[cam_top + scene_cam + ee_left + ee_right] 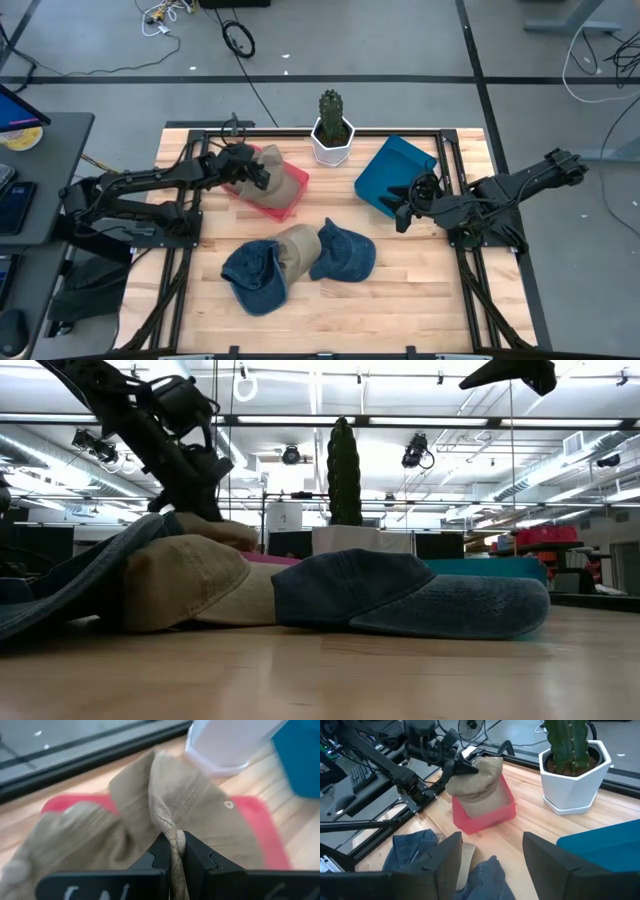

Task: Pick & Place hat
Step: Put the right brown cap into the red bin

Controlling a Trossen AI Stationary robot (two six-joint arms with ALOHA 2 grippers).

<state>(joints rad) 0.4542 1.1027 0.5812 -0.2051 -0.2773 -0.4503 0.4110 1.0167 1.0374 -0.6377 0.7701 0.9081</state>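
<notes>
Pinching a fold of the tan hat [165, 810], the left gripper [172, 851] has its fingers pressed together on the cloth, as the left wrist view shows plainly. In the high view this gripper [258, 172] sits left of centre in the upper half of the frame, over the red bin [285, 195], and the hat [275, 180] lies in that bin with its crown bulging above the rim. The right wrist view shows the same thing from across the table: the hat [475, 782] heaped in the red bin [487, 817], with the left gripper [462, 767] on its upper edge. Right of centre in the high view the right gripper [402, 205] hangs at the lower edge of the blue bin [390, 172], fingers spread and holding nothing; its two dark fingers [445, 857] stand well apart at the bottom of its own wrist view. A cactus [331, 110] in a white pot [331, 145] stands between the two bins at the top centre. In the lower middle of the table [420, 300] lie three more hats: a blue one [255, 275] at left, a second tan one [298, 250] touching it, and a blue one [345, 252] at right. The low view shows them close up, the tan hat [185, 585] at left beside the blue hat [420, 595].
</notes>
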